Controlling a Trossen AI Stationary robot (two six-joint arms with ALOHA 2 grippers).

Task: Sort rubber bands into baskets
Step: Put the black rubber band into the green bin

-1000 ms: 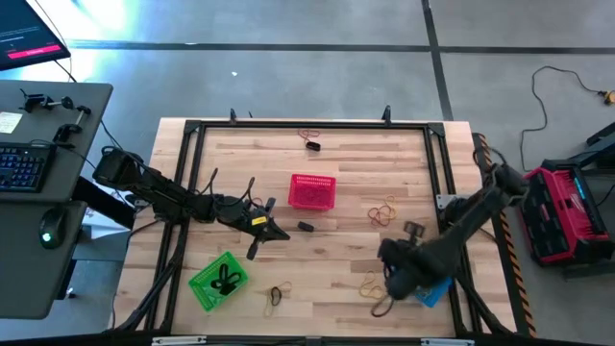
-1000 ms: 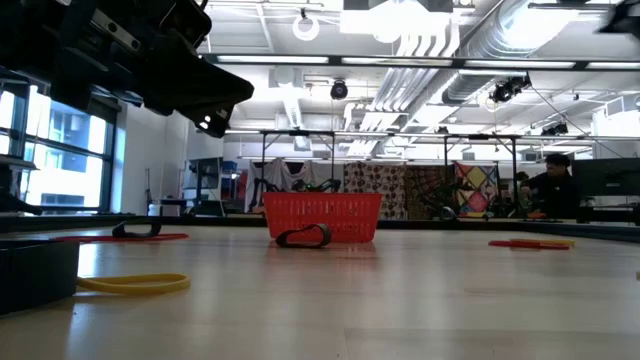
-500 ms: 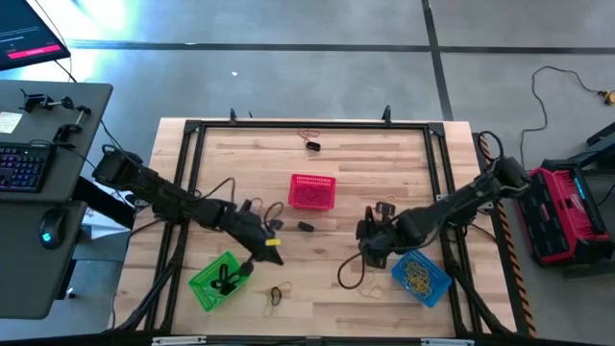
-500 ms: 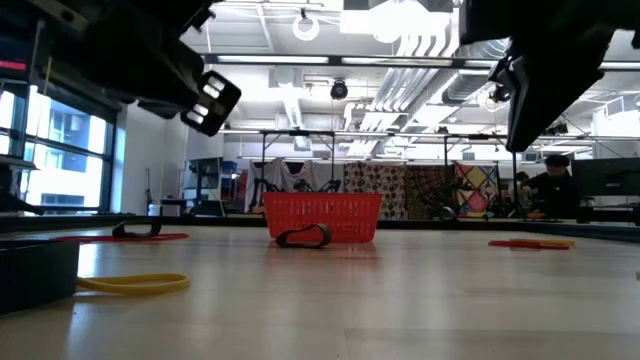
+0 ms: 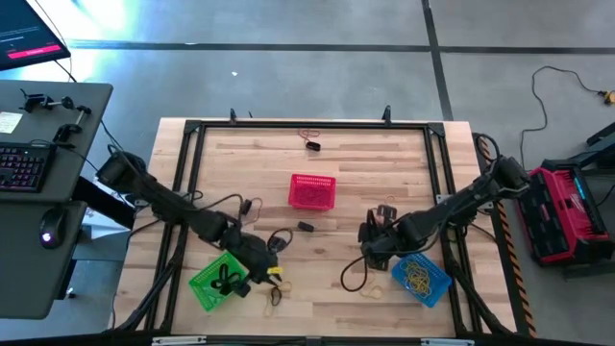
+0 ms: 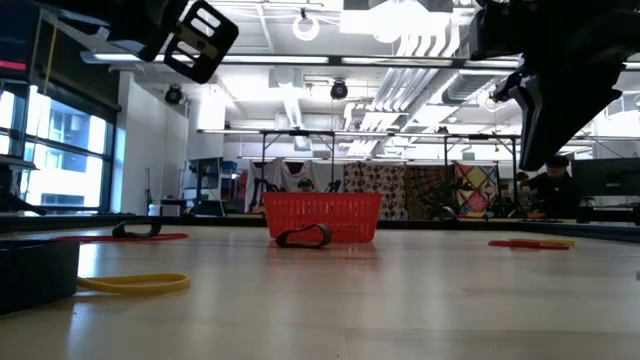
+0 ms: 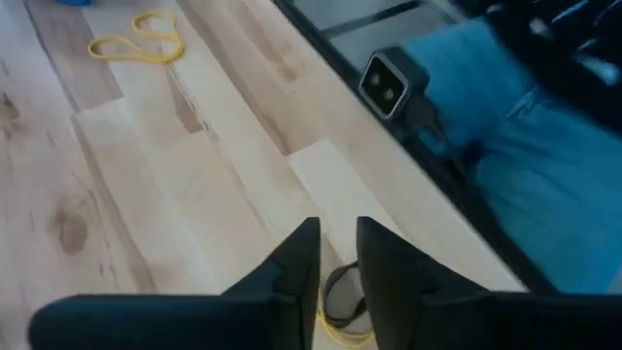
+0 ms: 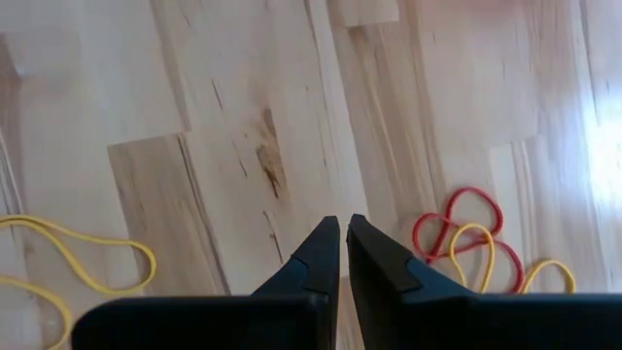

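My left gripper (image 5: 269,277) (image 7: 335,255) hangs beside the green basket (image 5: 204,290), fingers slightly apart with nothing between them. Past them a black and a yellow rubber band (image 7: 340,303) lie on the table near its front edge. A black band (image 5: 227,281) lies in the green basket. My right gripper (image 5: 368,258) (image 8: 343,238) is shut and empty, above bare wood just left of the blue basket (image 5: 437,286), which holds yellow bands (image 5: 415,272). The red basket (image 5: 312,190) stands at the table's middle, a black band (image 5: 305,227) in front of it.
Loose bands lie on the table: red and yellow ones (image 8: 466,243) and a yellow one (image 8: 78,267) near my right gripper, a tan one (image 5: 373,288), two at the far edge (image 5: 309,139). A black frame (image 5: 192,192) rims the table. A person's jeans (image 7: 525,146) show beyond the near edge.
My left gripper has gone toward the table's near edge, past the green basket's corner, and has tipped up closer to level. My right gripper has swung from over the blue basket toward the table's middle, uncovering the basket, and has hardly moved since.
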